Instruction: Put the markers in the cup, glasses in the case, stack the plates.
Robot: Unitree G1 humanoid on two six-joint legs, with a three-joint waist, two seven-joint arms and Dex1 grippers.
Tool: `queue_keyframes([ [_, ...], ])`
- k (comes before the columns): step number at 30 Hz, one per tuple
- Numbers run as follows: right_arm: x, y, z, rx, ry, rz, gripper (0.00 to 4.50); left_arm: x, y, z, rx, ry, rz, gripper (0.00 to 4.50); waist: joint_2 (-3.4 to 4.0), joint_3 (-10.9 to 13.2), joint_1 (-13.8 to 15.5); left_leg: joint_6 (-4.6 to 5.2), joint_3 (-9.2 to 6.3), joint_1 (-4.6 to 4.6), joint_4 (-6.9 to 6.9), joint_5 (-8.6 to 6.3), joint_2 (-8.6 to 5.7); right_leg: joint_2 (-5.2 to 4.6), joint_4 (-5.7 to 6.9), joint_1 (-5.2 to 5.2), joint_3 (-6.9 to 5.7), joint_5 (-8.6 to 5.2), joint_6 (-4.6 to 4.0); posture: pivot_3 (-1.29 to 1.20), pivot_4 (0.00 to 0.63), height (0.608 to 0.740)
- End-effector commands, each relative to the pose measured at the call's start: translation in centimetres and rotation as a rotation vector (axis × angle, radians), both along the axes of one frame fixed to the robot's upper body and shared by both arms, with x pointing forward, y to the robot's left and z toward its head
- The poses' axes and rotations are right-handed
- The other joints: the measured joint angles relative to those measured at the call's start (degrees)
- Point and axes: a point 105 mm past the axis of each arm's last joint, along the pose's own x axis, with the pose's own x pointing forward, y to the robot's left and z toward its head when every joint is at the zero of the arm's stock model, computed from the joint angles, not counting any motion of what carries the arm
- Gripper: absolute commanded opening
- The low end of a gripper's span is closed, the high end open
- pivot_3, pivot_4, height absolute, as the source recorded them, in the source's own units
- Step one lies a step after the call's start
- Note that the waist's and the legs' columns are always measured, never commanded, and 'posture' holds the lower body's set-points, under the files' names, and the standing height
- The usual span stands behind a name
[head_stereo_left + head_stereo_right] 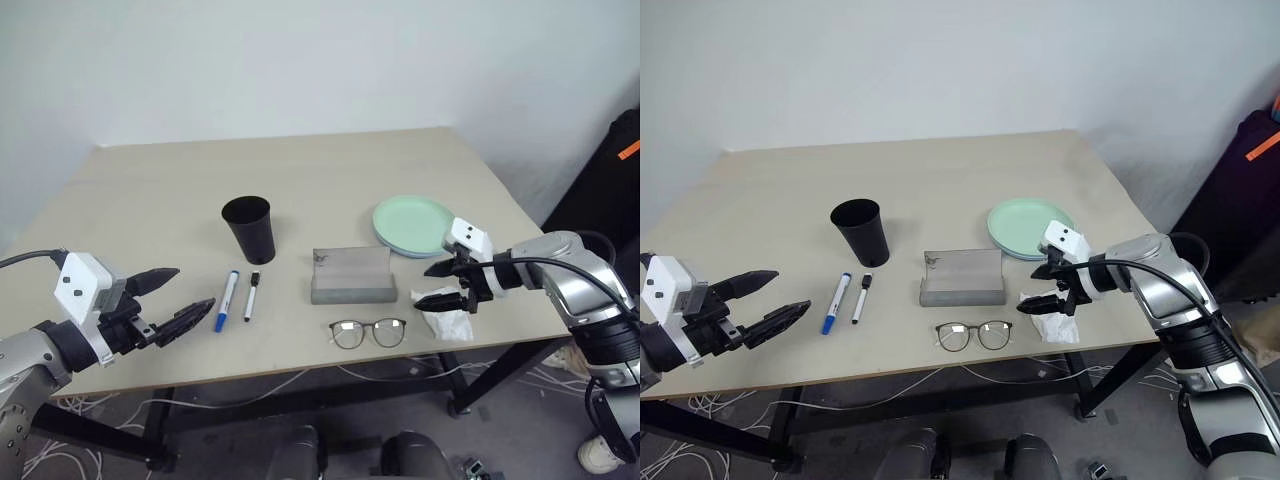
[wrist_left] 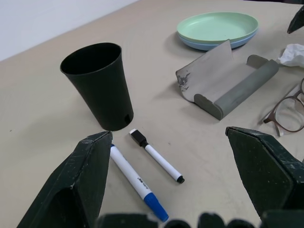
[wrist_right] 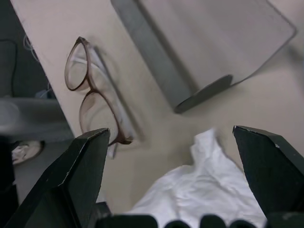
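Observation:
The black cup (image 1: 249, 228) stands upright left of the table's middle. Just in front of it lie two markers side by side, one blue-capped (image 1: 227, 300) and one black-capped (image 1: 251, 296). My left gripper (image 1: 195, 287) hovers open near the front left edge, pointing at them. The grey case (image 1: 350, 276) lies open with its flap raised, and the glasses (image 1: 368, 333) rest in front of it. A mint green plate (image 2: 216, 26) sits on a light blue plate (image 2: 204, 46) at the right. My right gripper (image 1: 423, 287) is open above a white tissue, right of the glasses.
The crumpled white tissue (image 1: 445, 317) lies near the front right edge, under my right gripper. The table's front edge (image 1: 300, 372) runs just in front of the glasses. Bare tabletop stretches across the back and far left. Cables lie on the floor under the table.

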Motion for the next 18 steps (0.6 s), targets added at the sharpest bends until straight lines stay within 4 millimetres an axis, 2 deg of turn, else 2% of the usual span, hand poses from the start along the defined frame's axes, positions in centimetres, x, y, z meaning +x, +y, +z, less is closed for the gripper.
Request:
queue_keyframes([
  [1, -0.1, -0.2, 0.6, -0.02, -0.046, -0.007, 4.49, 0.1, -0.3, 0.9, 0.018, -0.046, -0.01, 4.18, 0.01, 0.0, 0.0, 0.0, 0.0, -0.04, -0.01, 0.0, 0.08, 0.03, -0.1, 0.01, -0.09, 0.0, 0.0, 0.0, 0.0, 0.696],
  [5, -0.5, -0.7, -0.4, -0.064, -0.046, -0.034, 4.49, 0.0, -0.3, 0.9, 0.017, -0.047, -0.011, 4.18, -0.02, 0.0, 0.0, 0.0, 0.03, -0.31, -0.09, 0.0, 0.45, -0.05, -0.65, -0.02, -0.82, 0.01, 0.0, 0.0, 0.0, 0.696],
  [12, -1.8, -1.6, -2.5, -0.153, -0.035, -0.032, 4.49, 0.0, -0.3, 0.7, 0.013, -0.045, -0.01, 4.18, -0.04, 0.0, 0.1, -0.15, 0.05, -0.31, -0.07, -0.13, 0.34, -0.03, -0.64, -0.01, -0.87, 0.04, -0.03, 0.0, 0.0, 0.696],
  [18, -1.6, -1.9, -3.3, -0.19, -0.066, -0.037, 4.49, 0.1, -0.4, 0.7, 0.013, -0.046, -0.01, 4.18, -0.05, 0.0, 0.1, -0.2, 0.05, -0.31, 0.0, -0.16, 0.3, 0.09, -0.63, 0.0, -0.96, 0.12, -0.15, 0.0, 0.0, 0.696],
])
